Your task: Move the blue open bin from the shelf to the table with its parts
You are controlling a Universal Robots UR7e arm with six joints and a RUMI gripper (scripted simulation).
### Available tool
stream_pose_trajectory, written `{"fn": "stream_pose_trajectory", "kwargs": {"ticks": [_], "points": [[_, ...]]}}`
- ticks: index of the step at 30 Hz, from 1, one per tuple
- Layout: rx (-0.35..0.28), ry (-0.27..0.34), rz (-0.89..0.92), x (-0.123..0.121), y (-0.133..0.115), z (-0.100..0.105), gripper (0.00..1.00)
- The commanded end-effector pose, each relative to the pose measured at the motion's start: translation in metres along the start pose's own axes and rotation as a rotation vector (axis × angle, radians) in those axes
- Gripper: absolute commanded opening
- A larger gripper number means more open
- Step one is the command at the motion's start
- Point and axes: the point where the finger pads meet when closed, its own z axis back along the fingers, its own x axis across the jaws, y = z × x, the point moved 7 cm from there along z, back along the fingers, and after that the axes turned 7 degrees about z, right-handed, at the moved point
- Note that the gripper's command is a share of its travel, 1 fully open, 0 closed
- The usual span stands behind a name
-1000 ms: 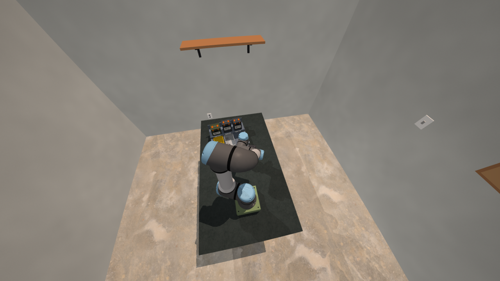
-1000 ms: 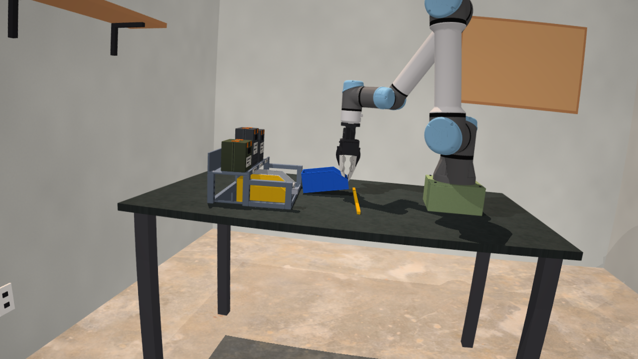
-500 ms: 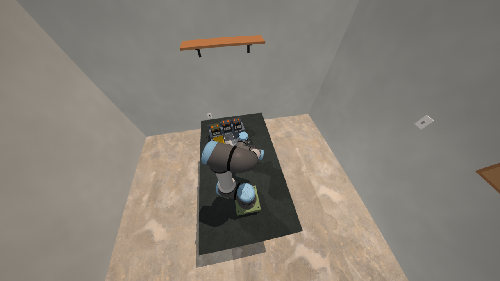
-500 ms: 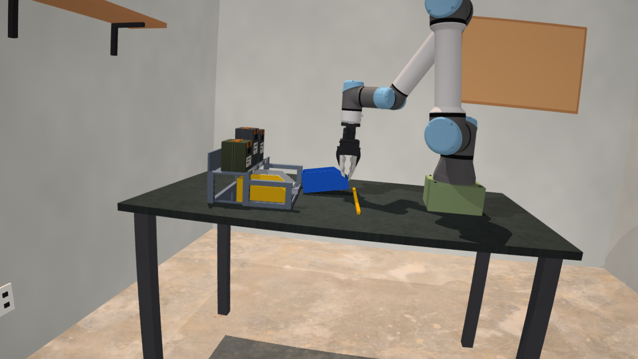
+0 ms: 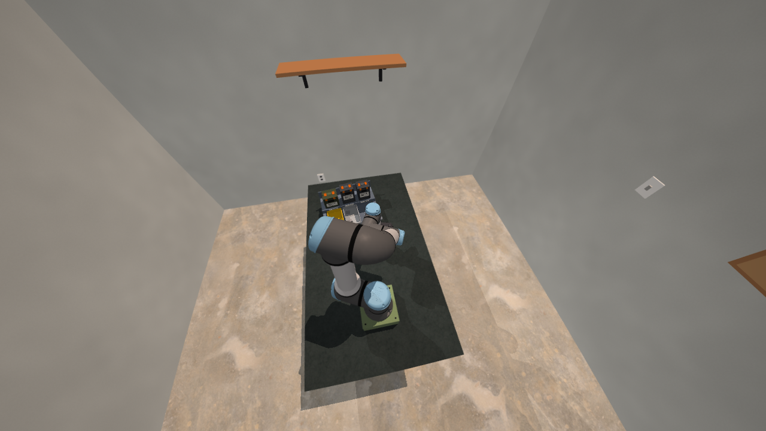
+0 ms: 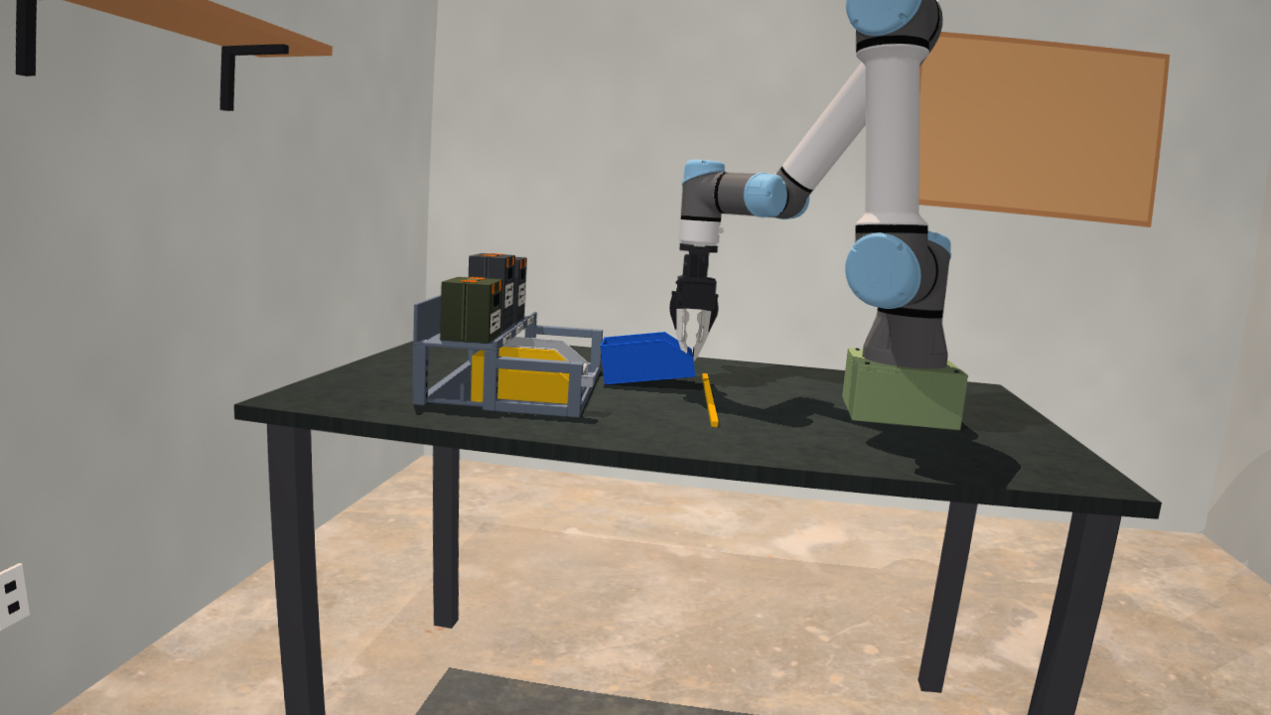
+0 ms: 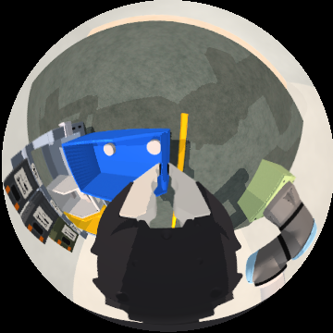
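The gripper was clamped on the rim of the blue bin, which was out of the shelf rack toward the table's far edge; next, set it flat and release

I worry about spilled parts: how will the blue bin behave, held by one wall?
Likely stiff: the blue bin keeps its shape. Gripped off-centre by the gripper, it may tilt. The pale parts could slide toward the open front.

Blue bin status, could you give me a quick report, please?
Gripper shut on blue bin wall. Bin out of the shelf rack, beside it, tilted. Yellow stick on table just ahead.
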Motion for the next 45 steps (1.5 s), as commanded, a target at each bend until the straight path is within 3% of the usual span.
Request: {"fn": "stream_pose_trajectory", "kwargs": {"ticks": [1,45], "points": [[0.001,0.001,0.000,-0.0003,0.0002,0.0003,0.00],[0.001,0.001,0.000,-0.0003,0.0002,-0.0048,0.00]]}}
